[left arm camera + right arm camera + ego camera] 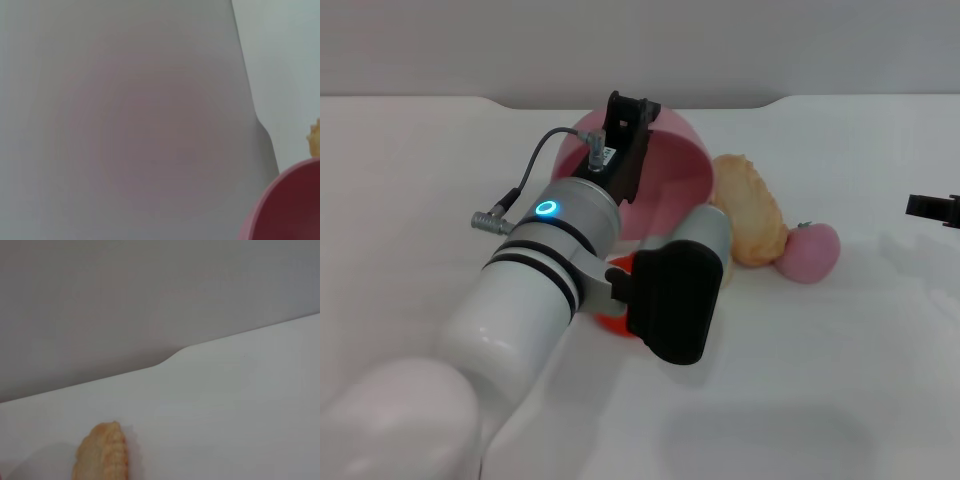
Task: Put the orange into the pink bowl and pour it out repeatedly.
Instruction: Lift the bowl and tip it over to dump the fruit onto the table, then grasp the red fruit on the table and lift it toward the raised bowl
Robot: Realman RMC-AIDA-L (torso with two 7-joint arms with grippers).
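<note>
The pink bowl [670, 170] is tipped on its side at the back middle of the table, its opening facing forward. My left gripper [632, 108] sits at the bowl's upper rim and holds it tilted; the left wrist view shows only a curve of the pink bowl [287, 210]. The orange [611, 320] lies on the table in front of the bowl, mostly hidden under my left arm, with only red-orange slivers showing. My right gripper [932, 208] stays at the far right edge, away from all this.
A beige ridged pastry toy [750, 205] [102, 452] lies just right of the bowl, with a pink round fruit [810, 250] beside it. The white table [840, 380] ends at a grey wall behind the bowl.
</note>
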